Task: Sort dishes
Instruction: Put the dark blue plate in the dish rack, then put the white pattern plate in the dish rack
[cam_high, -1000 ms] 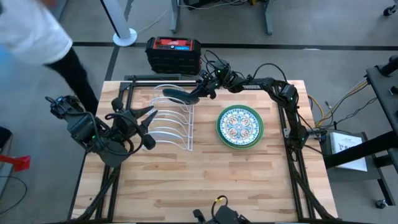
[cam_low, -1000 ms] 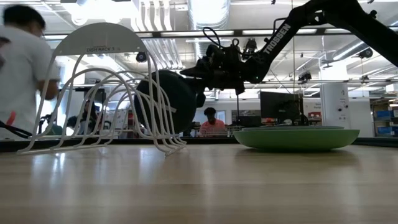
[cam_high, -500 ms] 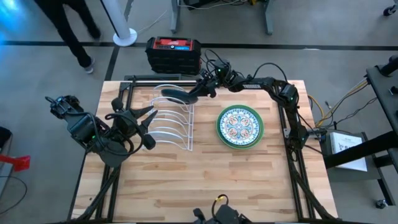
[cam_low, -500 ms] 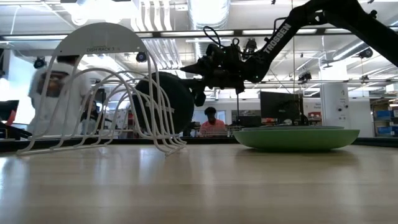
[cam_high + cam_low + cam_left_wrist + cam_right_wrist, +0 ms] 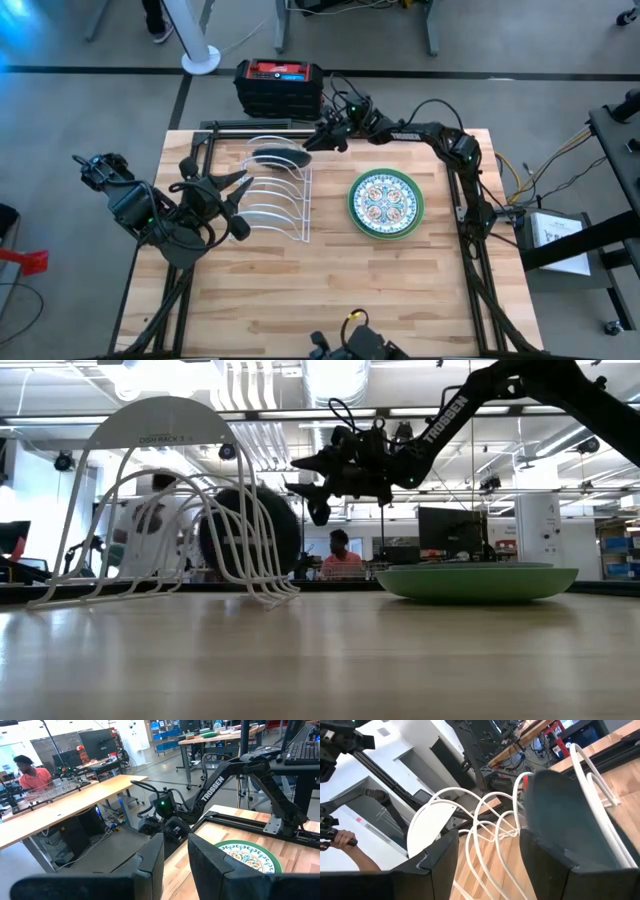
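right gripper (image 5: 312, 140): jaws spread and holding nothing. A second ago they were pinching the dark plate's rim, now they've let go and pulled up a bit, hanging just above and beside the rack's back end.
left gripper (image 5: 238, 203): parked at the left end of the rack, hasn't budged. Jaws sit close together with a narrow gap, nothing between them.
dark plate (image 5: 250, 532): standing on edge in a back slot of the wire rack (image 5: 272, 215), on its own now. It has settled deeper in since the release.
patterned plate (image 5: 386, 204): flat on a green plate, right of the rack, well apart from both grippers.
task status: looks like one plate racked, this one probably next. A green plate is also in view under the patterned one, and more dishes are on a far table.
background: person (image 5: 148, 532) moving around behind the table.
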You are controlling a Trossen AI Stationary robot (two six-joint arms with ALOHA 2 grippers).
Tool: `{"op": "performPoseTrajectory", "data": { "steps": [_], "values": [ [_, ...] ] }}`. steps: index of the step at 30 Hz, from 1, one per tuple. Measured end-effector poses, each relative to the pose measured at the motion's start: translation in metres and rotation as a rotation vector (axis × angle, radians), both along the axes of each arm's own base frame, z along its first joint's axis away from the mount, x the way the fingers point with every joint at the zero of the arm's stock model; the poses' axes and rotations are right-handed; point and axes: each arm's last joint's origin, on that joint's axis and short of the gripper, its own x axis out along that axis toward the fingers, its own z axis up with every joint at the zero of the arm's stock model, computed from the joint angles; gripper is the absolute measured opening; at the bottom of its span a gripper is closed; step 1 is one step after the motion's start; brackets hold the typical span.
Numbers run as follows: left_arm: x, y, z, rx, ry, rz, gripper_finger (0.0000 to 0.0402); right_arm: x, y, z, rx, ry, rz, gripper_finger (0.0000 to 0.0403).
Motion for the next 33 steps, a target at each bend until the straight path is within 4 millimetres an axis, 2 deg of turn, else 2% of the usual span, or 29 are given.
{"op": "performPoseTrajectory", "data": {
  "steps": [20,33],
  "values": [
    [0.0,0.0,0.0,0.0,0.0,0.0,0.0077,-0.002,-0.002,0.005,0.015,0.005,0.053,0.0199],
    [0.0,0.0,0.0,-0.003,-0.002,0.0,0.0077,-0.019,0.001,0.043,-0.025,-0.03,0.087,0.0199]
  ]
}}
